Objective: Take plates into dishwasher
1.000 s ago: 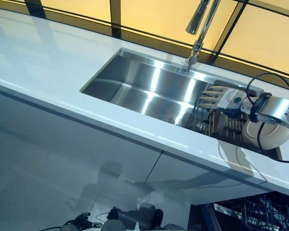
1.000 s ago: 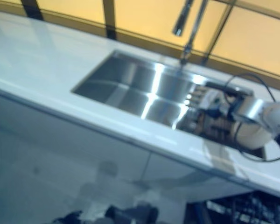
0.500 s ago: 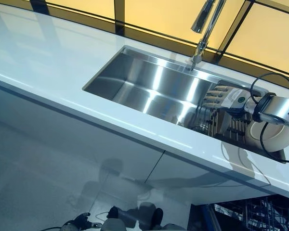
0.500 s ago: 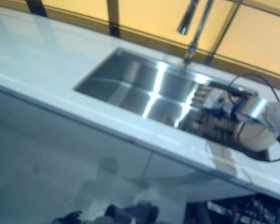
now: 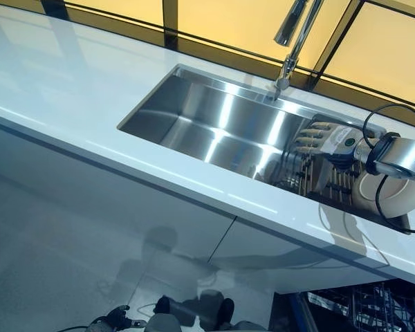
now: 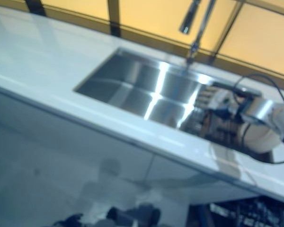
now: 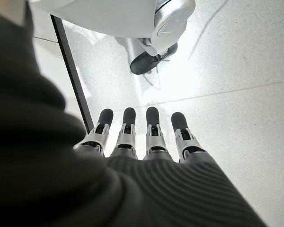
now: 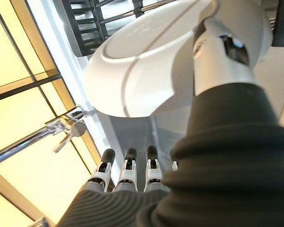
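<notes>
My right hand point(image 5: 317, 140) hangs with straight fingers over the rack point(image 5: 330, 185) in the sink point(image 5: 207, 124), beside the plate point(image 5: 389, 196). My left hand point(image 7: 142, 137) hangs relaxed, holding nothing.

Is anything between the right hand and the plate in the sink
Nothing visible does. The right hand hovers over the dish rack in the sink, and the white plate sits just beside it under the wrist. The right wrist view shows the plate close by the thumb, fingers straight.

right hand point(image 5: 323, 140): fingers straight, arm extended | left hand point(image 7: 141, 137): fingers straight, hanging
</notes>
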Tool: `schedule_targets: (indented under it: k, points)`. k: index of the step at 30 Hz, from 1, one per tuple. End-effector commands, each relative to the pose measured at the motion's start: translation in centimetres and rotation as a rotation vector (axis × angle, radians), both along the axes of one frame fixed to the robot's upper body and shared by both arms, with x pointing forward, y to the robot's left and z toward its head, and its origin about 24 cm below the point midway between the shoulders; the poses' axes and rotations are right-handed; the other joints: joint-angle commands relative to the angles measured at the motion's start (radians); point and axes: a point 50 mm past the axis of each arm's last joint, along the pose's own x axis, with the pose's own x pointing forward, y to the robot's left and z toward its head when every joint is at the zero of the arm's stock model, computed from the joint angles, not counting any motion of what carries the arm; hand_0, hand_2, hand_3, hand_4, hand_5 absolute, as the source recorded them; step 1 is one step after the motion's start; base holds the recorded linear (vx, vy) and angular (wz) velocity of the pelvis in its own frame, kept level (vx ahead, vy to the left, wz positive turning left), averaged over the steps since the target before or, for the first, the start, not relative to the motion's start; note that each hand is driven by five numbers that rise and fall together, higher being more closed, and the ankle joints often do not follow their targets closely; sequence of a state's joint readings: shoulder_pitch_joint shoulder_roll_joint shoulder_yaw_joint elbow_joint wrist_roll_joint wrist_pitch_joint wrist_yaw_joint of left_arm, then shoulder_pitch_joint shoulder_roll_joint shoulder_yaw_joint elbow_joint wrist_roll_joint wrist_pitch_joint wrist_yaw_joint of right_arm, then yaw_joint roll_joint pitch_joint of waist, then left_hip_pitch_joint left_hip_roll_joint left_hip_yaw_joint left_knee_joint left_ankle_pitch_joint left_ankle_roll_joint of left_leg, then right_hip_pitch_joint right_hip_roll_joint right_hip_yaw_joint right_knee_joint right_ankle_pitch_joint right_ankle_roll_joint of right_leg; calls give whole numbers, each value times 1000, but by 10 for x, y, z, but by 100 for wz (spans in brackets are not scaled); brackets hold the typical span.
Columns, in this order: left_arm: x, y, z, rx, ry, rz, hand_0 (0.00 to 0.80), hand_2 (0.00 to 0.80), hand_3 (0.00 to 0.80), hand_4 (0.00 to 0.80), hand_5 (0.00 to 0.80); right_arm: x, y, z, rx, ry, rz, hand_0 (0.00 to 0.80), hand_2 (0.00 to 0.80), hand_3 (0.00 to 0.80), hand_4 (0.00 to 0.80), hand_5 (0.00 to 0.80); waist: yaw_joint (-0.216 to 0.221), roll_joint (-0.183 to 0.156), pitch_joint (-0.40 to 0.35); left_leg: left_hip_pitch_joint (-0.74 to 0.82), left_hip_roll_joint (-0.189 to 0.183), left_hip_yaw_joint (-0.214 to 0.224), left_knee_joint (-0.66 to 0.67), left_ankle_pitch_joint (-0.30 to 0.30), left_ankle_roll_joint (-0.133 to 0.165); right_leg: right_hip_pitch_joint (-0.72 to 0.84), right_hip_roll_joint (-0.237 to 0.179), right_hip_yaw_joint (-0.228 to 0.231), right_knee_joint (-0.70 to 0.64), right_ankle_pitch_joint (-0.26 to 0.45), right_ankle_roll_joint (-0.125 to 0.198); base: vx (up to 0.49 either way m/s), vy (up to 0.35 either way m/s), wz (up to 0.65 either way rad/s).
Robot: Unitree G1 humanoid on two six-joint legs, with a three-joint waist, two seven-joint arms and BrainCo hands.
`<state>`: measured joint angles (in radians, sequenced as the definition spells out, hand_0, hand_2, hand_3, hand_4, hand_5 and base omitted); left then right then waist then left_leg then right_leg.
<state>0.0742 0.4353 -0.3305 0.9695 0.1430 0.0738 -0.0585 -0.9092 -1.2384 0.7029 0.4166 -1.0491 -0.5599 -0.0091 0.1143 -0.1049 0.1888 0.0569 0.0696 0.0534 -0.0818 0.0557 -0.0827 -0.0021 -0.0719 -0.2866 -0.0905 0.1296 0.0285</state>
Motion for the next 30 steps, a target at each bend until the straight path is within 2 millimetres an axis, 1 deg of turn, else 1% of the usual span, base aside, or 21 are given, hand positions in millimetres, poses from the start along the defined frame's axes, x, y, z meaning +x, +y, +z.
schedule_targets:
  k: [1, 17, 24, 30]
  points:
    - [6, -1, 2, 3, -17, -50, 0, 0, 0, 0, 0, -3, -20, 31, -12, -117, -89, 0, 0, 0, 0, 0, 7, -10, -2, -56, -15, 11, -5, 14, 5, 81, 41, 17, 19, -102, 52, 0, 0, 0]
    - [10, 0, 4, 4, -32, -48, 0, 0, 0, 0, 0, -6, -28, 18, 20, -83, -130, 0, 0, 0, 0, 0, 3, -7, 9, -60, -15, 13, -5, 16, 7, 72, 40, 16, 24, -101, 52, 0, 0, 0]
    - [11, 0, 5, 3, -38, -48, 0, 0, 0, 0, 0, -6, -28, 15, 24, -81, -133, 0, 0, 0, 0, 0, 4, -5, 16, -63, -14, 12, -5, 17, 7, 68, 40, 15, 28, -102, 51, 0, 0, 0]
    - [13, -1, 5, 1, -43, -45, 0, 0, 0, 0, 0, -6, -27, 16, 17, -108, -118, 0, 0, 0, 0, 0, 5, -4, 23, -67, -14, 10, -5, 19, 7, 62, 41, 15, 31, -101, 50, 0, 0, 0]
